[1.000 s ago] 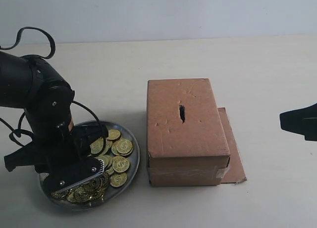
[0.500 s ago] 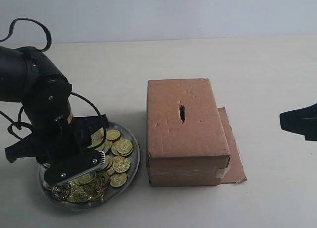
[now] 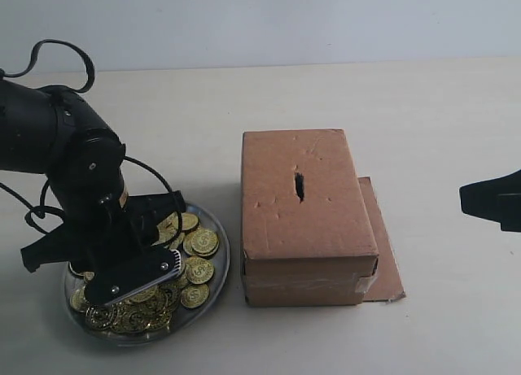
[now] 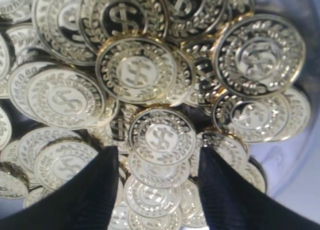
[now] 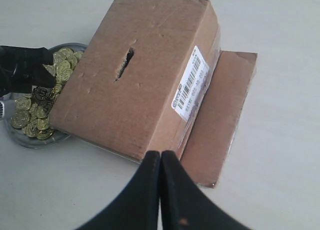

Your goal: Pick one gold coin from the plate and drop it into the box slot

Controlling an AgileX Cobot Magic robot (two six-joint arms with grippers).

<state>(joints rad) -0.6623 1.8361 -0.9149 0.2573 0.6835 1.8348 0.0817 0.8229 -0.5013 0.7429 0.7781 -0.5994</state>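
Observation:
A heap of gold coins [image 3: 198, 271] fills the silver-grey plate [image 3: 220, 237], which stands left of the brown box [image 3: 309, 228]. The dark slot [image 3: 299, 186] is in the middle of the box top. My left gripper [image 3: 151, 269] is down among the coins. In the left wrist view it [image 4: 157, 152] is open, its black fingers [image 4: 90, 195] on either side of one gold coin [image 4: 161, 135] on top of the pile. My right gripper [image 5: 160, 154] is shut and empty, hanging over the table near the box [image 5: 140, 85] and its slot [image 5: 125, 63].
A flat cardboard flap [image 3: 383, 253] sticks out from the box base on the right. The right arm [image 3: 492, 200] shows at the right edge of the exterior view. The left arm's black cable [image 3: 57, 54] loops above it. The table is pale.
My left gripper has shifted a little right over the coin heap, staying inside the plate. The right arm and the box have not moved.

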